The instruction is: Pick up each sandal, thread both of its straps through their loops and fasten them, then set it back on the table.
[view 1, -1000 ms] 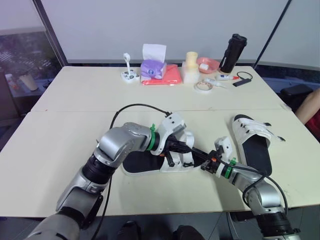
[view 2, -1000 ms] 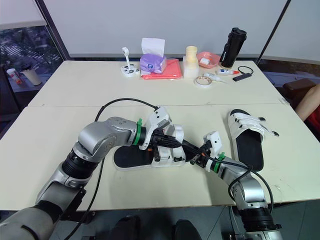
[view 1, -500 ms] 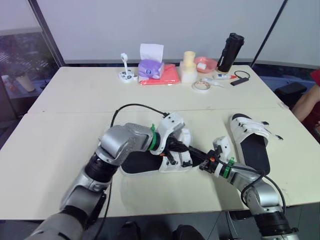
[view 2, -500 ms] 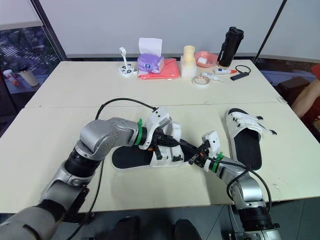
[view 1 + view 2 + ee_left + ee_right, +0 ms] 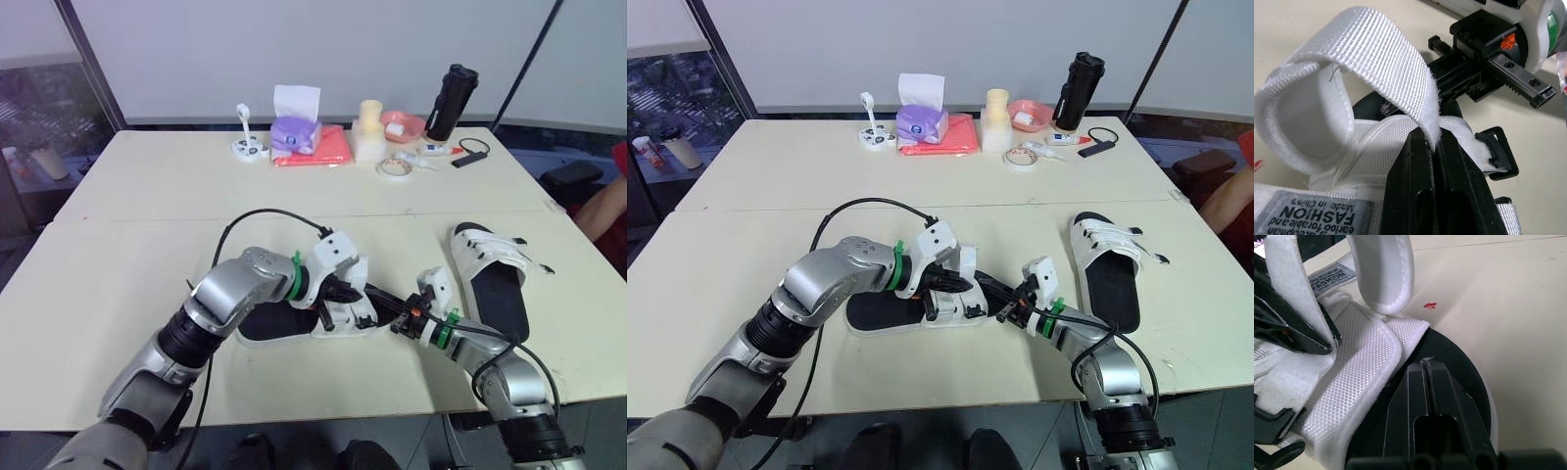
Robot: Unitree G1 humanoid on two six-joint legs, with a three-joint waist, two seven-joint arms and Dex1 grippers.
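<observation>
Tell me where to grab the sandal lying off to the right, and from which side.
Take the sandal by the rim of its bare black near half, coming in from the robot's side. The white straps arch over the far half, so the near end is likely the flat, unobstructed place to pinch.

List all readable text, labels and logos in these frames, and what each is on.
"FASHION": grey sewn label on the near sandal, next to the strap pinched in the left tool; it reads upside down in the left wrist view.
"Made in China": same label.
Small middle line on that label: not reliably legible.
Tissue box and black bottle: any print is too small to read.
</observation>
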